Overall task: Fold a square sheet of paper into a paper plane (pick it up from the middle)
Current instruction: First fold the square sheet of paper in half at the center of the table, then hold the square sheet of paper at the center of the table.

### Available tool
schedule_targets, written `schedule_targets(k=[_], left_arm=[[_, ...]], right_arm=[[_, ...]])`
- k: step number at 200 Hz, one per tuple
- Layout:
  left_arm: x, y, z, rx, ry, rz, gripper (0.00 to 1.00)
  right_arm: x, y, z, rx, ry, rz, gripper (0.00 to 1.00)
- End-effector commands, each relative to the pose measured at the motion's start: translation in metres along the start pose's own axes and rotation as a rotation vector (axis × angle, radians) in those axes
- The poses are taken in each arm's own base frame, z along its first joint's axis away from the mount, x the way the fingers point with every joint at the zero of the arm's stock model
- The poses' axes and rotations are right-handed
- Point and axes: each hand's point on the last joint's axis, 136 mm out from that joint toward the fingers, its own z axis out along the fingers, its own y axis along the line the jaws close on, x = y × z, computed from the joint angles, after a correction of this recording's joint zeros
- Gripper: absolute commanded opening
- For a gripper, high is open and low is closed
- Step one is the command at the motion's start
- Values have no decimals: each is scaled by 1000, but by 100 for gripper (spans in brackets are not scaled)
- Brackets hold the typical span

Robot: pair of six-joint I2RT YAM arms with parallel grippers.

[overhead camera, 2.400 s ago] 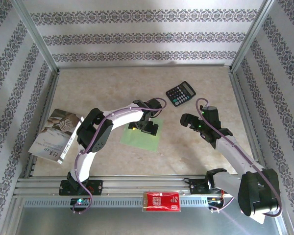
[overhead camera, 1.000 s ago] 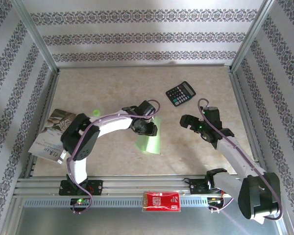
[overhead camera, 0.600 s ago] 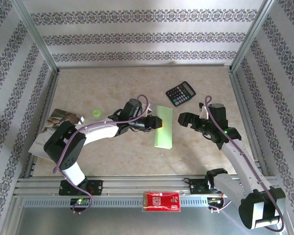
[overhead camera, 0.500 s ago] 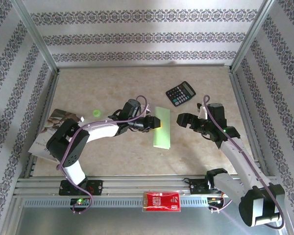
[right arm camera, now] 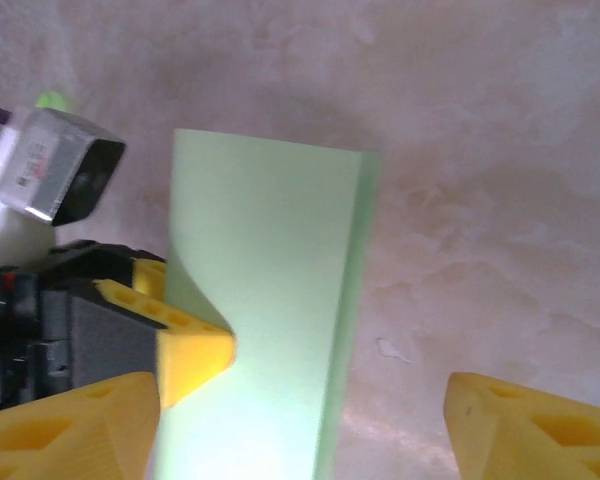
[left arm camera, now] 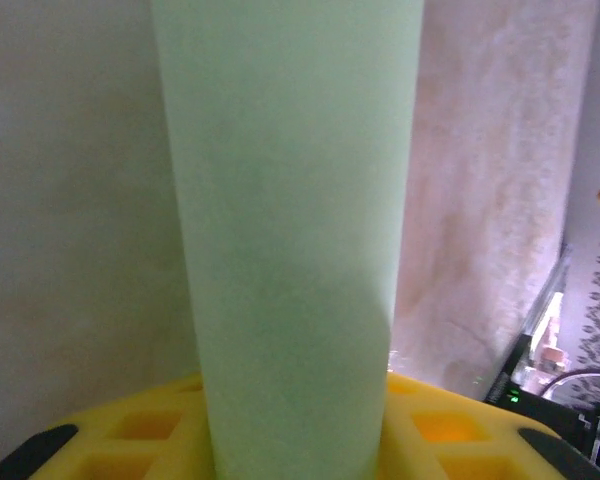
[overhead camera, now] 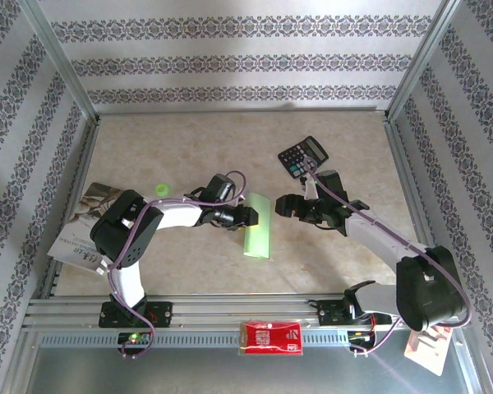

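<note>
The thin, light green square sheet of paper (overhead camera: 259,234) looks lifted off the beige table top (overhead camera: 189,148). It is bowed into a loose half-fold and held between the 2 arms, nearer than the black calculator (overhead camera: 302,156). The left gripper (overhead camera: 237,216) is clenched on it. In the right wrist view 1 yellow finger (right arm camera: 195,345) presses on the paper's face, and in the left wrist view the sheet rises straight out from between the yellow pads (left arm camera: 130,440). The right gripper (overhead camera: 287,205) faces the sheet from the other side with its jaws spread wide. The paper's free edge lies between them, and neither fingertip touches it.

I judge this to be the first centre fold, just after the pick-up — the sheet is doubled over but not creased. Next, the right jaws would have to close on the loose edges with both halves lined up square. The paper would then need laying flat and pressing along the bend — any skew now would carry into the plane.
</note>
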Motion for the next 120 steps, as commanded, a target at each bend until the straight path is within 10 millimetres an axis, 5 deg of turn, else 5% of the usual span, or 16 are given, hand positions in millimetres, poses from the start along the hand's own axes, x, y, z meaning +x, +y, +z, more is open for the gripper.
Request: schedule_targets(k=[1,120], left_arm=[[7,25,0,-89,14,16,37],[9,57,4,-243,20,-69,37]], right_arm=[[-10,-8,0,61,-38,-56,71],[-2,-13,3,68,-25,-52,65]])
